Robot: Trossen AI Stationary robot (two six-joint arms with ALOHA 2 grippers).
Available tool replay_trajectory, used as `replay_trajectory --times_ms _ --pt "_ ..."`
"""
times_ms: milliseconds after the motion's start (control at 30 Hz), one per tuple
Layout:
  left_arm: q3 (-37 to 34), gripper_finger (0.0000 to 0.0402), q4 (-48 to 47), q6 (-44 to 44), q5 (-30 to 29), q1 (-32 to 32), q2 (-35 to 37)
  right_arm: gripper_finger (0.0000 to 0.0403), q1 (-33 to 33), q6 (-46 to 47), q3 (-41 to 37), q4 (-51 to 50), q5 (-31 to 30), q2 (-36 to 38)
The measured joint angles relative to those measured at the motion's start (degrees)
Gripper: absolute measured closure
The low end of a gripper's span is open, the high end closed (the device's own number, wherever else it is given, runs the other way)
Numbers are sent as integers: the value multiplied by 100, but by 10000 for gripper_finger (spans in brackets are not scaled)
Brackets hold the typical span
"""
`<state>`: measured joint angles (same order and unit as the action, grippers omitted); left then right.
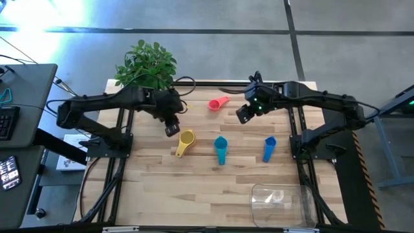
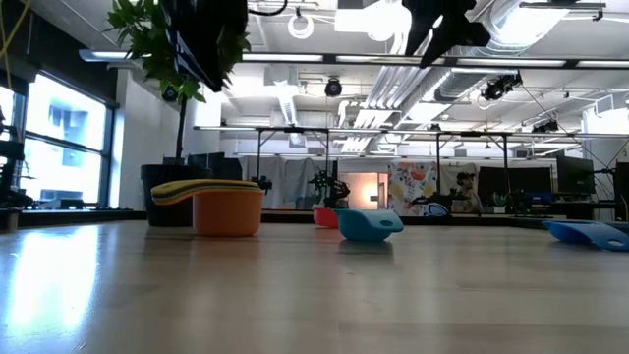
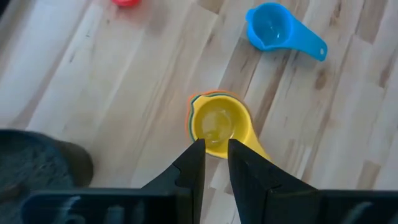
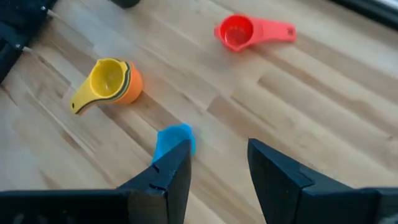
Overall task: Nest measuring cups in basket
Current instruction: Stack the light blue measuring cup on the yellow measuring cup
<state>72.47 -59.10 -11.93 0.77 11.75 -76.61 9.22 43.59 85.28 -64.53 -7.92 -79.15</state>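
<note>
A yellow measuring cup (image 1: 185, 138) sits nested in an orange one (image 2: 226, 208) on the table, its handle toward the near edge. My left gripper (image 1: 171, 128) hangs above the stack's far side, its fingers a narrow gap apart (image 3: 216, 149), well off the table (image 2: 206, 49). My right gripper (image 1: 244, 115) is open in the air (image 4: 217, 155), to the right of the pink cup (image 1: 218, 103) and the teal cup (image 1: 220, 147). A blue cup (image 1: 269, 147) lies to the right. The clear basket (image 1: 259, 191) stands at the near right edge.
A potted plant (image 1: 147, 65) stands at the far left corner behind my left arm; its dark pot (image 3: 37, 162) shows beside the left fingers. Bare wood lies between the cups and the basket. Desks and equipment flank the table.
</note>
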Motion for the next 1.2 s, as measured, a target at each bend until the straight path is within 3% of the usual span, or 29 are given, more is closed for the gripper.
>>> replay_trajectory --times_ms 233,500,867,1200 --pt "0 343 -439 -19 -377 0 358 253 -264 488 -95 56 9 0" --pt "0 343 -974 -110 -425 0 660 253 -563 774 -95 90 61 -126" --pt "0 343 -1382 -155 -447 -4 1127 253 -779 946 -95 560 72 -1001" --pt "0 343 -1461 -291 -449 -4 1564 253 -777 906 -95 614 496 -1845"
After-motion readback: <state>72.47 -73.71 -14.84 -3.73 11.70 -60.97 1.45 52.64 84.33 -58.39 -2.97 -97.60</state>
